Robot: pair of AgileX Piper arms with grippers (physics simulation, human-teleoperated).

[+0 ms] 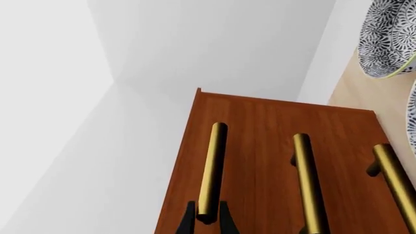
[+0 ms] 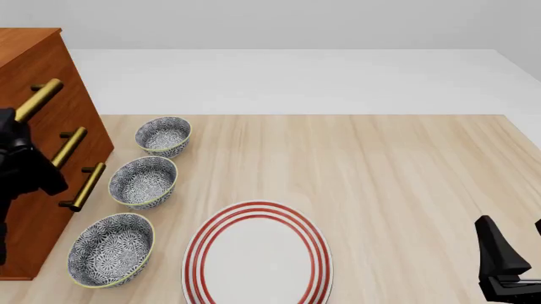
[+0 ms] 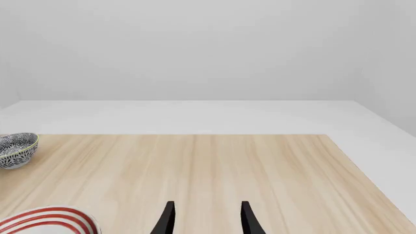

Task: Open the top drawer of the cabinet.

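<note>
The cabinet (image 2: 34,69) stands at the table's far left; it also shows in the left wrist view (image 1: 260,146). The top drawer (image 1: 195,146) has a brass bar handle (image 1: 213,165), seen in the front view too (image 2: 40,98). The three drawer fronts look flush. My left gripper (image 1: 206,217) has its fingers (image 1: 188,220) tight on either side of the near end of that handle. In the front view the left arm (image 2: 21,164) covers the grip. My right gripper (image 3: 206,219) is open and empty, low over the table's near right (image 2: 507,266).
Three patterned bowls (image 2: 163,135) (image 2: 142,180) (image 2: 111,248) stand in a row just right of the cabinet. A red-rimmed white plate (image 2: 258,256) lies at the front middle. Two lower brass handles (image 1: 309,180) (image 1: 395,175) sit beside the gripped one.
</note>
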